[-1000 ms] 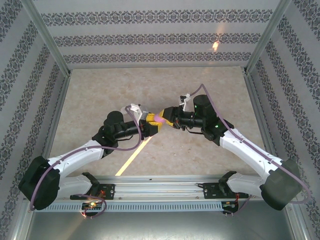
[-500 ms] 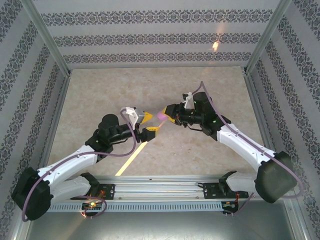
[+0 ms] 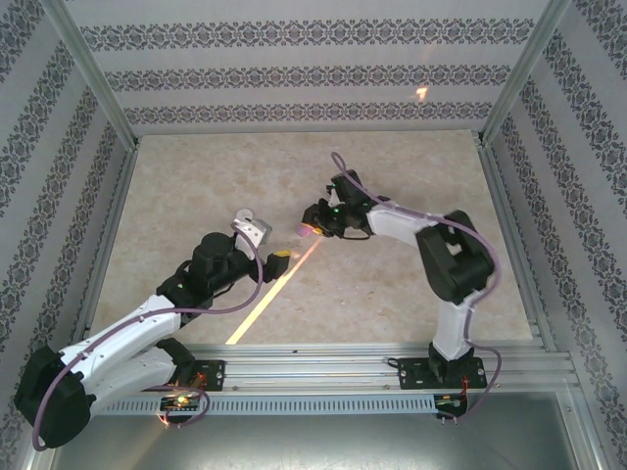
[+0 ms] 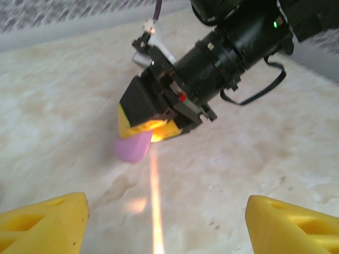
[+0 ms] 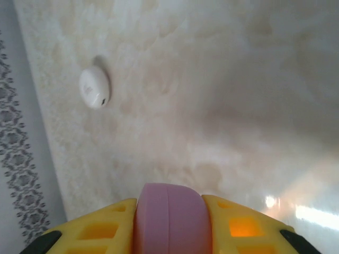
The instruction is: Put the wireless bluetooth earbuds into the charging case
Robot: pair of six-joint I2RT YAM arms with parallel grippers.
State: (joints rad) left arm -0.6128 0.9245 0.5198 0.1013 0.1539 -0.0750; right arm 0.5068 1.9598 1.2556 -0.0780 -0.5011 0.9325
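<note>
Straight ahead of the wide-open left tool (image 4: 165, 205), the right tool (image 5: 169, 211) is gripping a rounded pink plastic charging case (image 4: 132, 148).

Left gripper (image 4: 165, 206) lets go and backs off toward its base, so now it sits well apart from the right gripper (image 3: 315, 223), which alone pinches the purple case (image 3: 308, 229). Right arm's elbow folds up too.
</note>
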